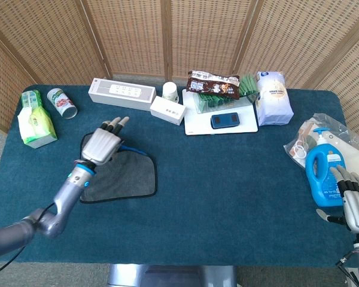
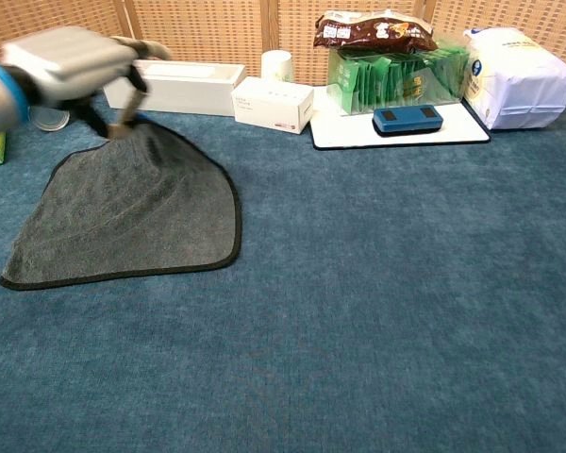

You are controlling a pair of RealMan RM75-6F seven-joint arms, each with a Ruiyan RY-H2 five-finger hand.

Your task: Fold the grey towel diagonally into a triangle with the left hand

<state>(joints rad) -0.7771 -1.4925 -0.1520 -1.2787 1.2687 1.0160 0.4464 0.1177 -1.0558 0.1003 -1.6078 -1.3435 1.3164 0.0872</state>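
Note:
The grey towel (image 1: 127,176) with a dark hem lies on the blue table, its far corner drawn up into a peak. My left hand (image 1: 100,145) hovers over the towel's left part and pinches that lifted corner; in the chest view the left hand (image 2: 68,55) is motion-blurred above the grey towel (image 2: 137,208), with the pinched corner just beneath it. My right hand (image 1: 355,202) hovers at the table's right edge, fingers straight, beside a blue detergent bottle (image 1: 323,172).
Along the back stand a white power strip box (image 1: 121,92), a small white box (image 1: 167,110), a cup (image 1: 170,91), a can (image 1: 62,103) and a green tissue pack (image 1: 35,122). A white tray (image 1: 198,122) carries snacks and a thick blue block with two dark pads.

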